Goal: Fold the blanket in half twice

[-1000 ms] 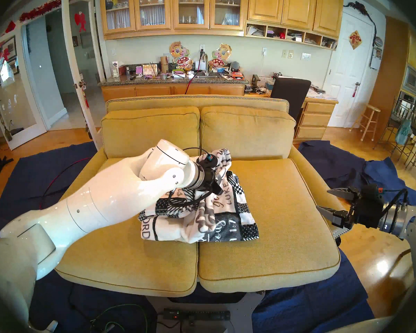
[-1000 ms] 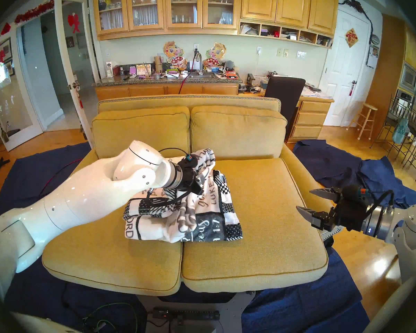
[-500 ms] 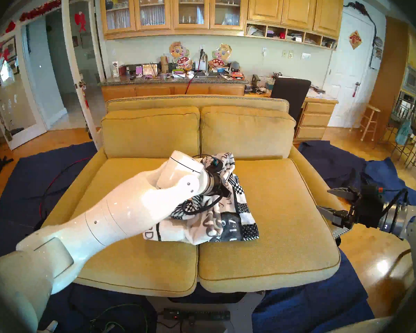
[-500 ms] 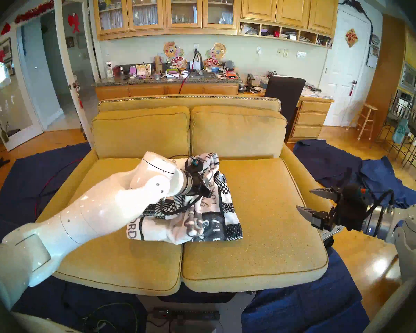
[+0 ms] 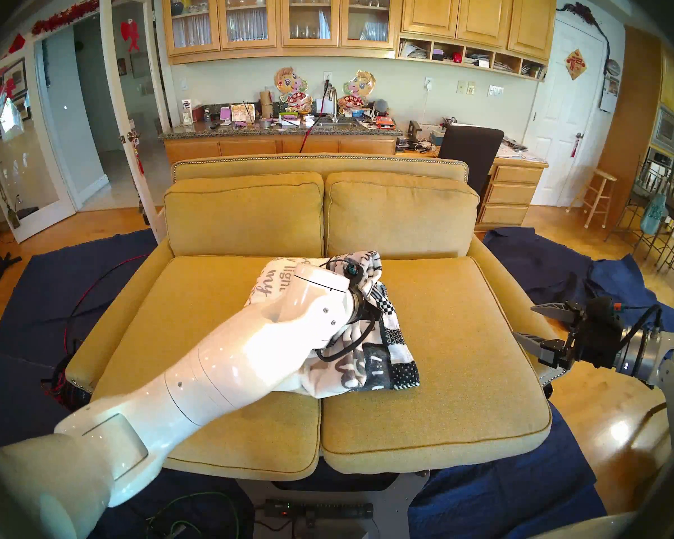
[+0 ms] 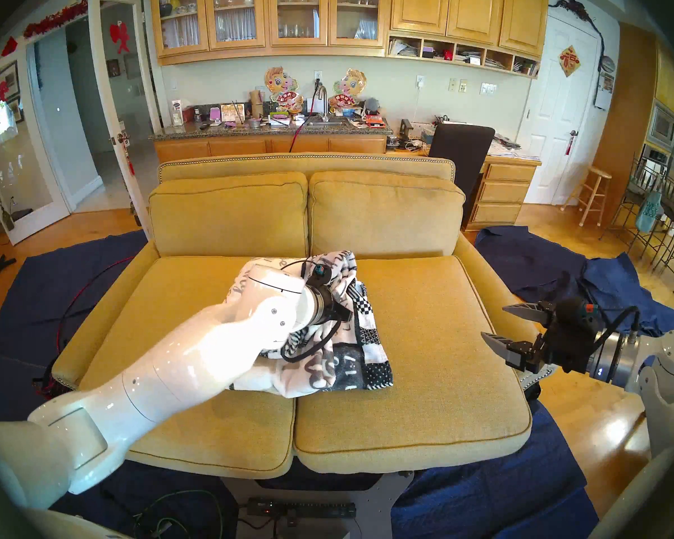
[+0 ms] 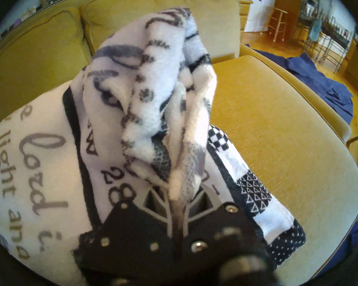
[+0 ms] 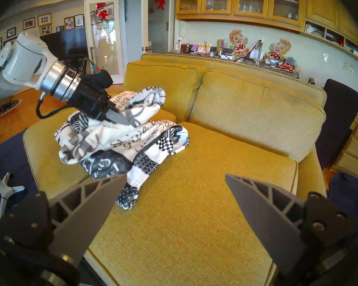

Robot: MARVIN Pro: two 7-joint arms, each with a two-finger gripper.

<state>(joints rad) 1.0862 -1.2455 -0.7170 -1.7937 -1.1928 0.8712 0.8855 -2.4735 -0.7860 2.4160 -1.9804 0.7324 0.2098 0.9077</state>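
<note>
The blanket (image 5: 370,355), a white fleece throw with grey and black lettering and a checked and triangle-patterned border, lies in a partly folded heap on the mustard-yellow loveseat (image 5: 436,371), straddling the seam between the two seat cushions. The left gripper (image 8: 122,119) reaches over the heap from the robot's left, its fingers (image 7: 207,193) pressed together on a gathered fold of the fleece, which rises above the rest of the heap in a loose peak just in front of the back cushions. In the left wrist view, the pinched fabric runs up between the two fingers, and the lower layers spread flat on the surface beneath. The right gripper (image 5: 532,326) hangs over the loveseat's right arm, well apart from the blanket, its fingers (image 8: 95,199) spread wide and holding nothing. Navy blue cloths (image 5: 584,277) cover the wooden floor on both sides of the loveseat.
</note>
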